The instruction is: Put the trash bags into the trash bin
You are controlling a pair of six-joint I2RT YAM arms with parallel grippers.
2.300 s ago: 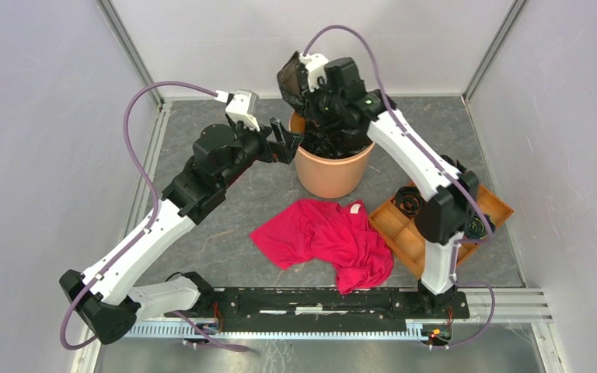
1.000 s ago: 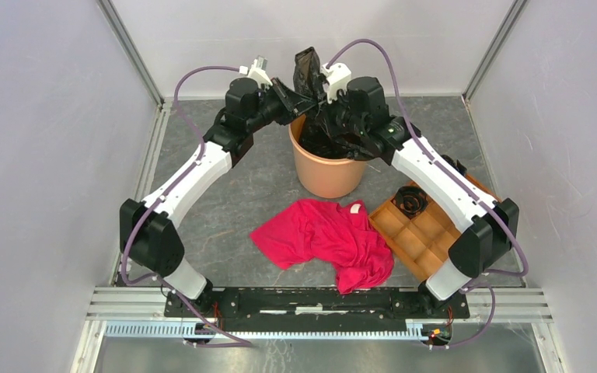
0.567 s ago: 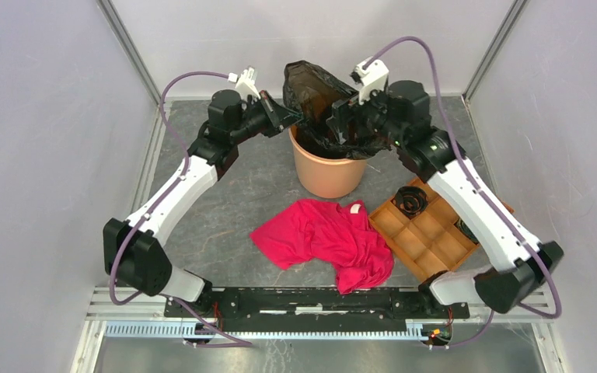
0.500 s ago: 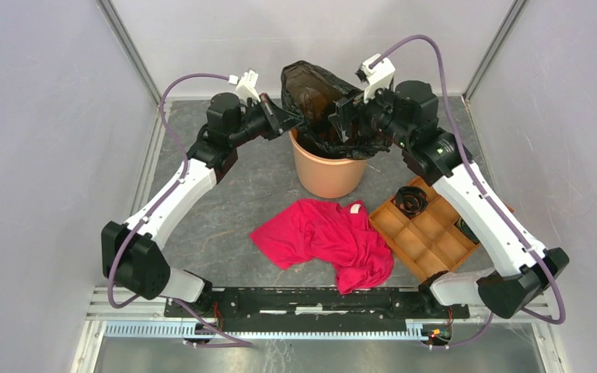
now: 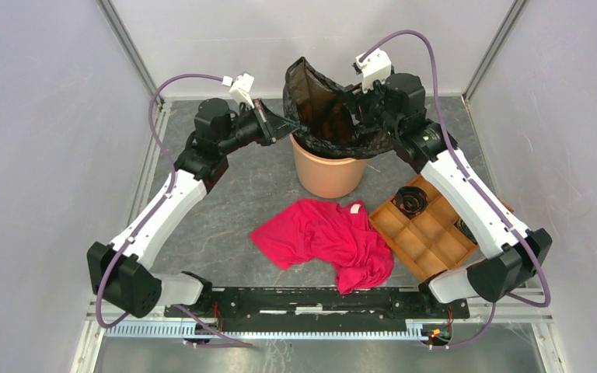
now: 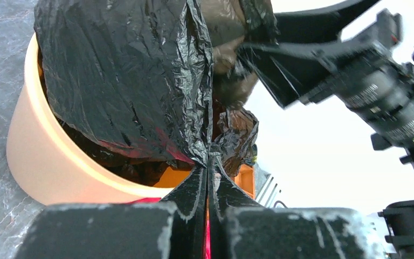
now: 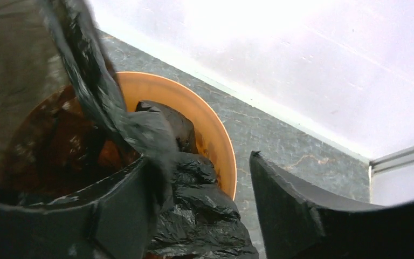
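Black trash bag (image 6: 124, 81), pinched by left end effector (image 6: 209, 160); right end effector (image 7: 200, 160) gapes.

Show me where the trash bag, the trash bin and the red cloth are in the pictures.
trash bag (image 5: 316, 99), top external view, on the raised film above the bin.
trash bin (image 5: 329, 177), top external view, on its near outer wall.
red cloth (image 5: 322, 233), top external view, on its middle.
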